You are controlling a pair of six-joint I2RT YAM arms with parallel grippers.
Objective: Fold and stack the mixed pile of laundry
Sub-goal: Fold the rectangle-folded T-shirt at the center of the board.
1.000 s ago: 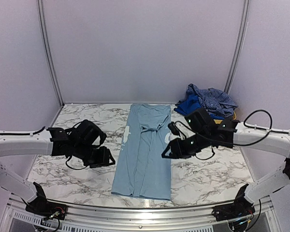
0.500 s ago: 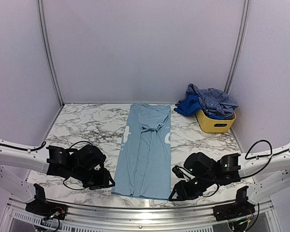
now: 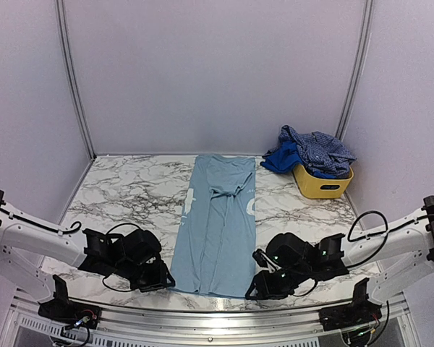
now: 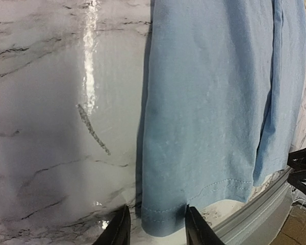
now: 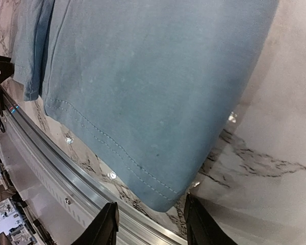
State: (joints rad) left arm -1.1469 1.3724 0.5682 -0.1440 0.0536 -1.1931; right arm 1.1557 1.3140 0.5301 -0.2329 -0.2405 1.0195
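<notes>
The pale sky-blue cotton T-shirt with white print (image 3: 215, 224) lay flat down the middle of the white marble-patterned table (image 3: 123, 195). It was already turned in lengthwise to a long narrow strip, with the collar end far and the stitched hem near. That first fold looked done, and the crosswise folds were, by my judgement, yet to come.

No folded stack showed anywhere. The navy-and-white small-check shirt (image 3: 320, 148) and the bright royal-blue piece (image 3: 281, 159) sat heaped on the small yellow plastic basket (image 3: 324, 189), to the far right of the T-shirt. The task therefore seemed at an early stage.

The left gripper (image 4: 155, 227) was low at the T-shirt's near-left hem corner. Its jaws were moderately parted with the corner lying between them, not pinched. Whether a finger had slid under the cloth I could not tell from the wrist view.

The right gripper (image 5: 150, 224) was at the near-right hem corner. Its jaws were likewise parted, with the corner tip just ahead of the gap and nothing held.

The hem lay close to the aluminium rail (image 3: 217, 307) along the table's near edge, so there was little room on that side. Bare marble spread wide to the left of the T-shirt, and to the right as far as the basket. Carrying the hem toward the collar would pass only over the T-shirt itself.
</notes>
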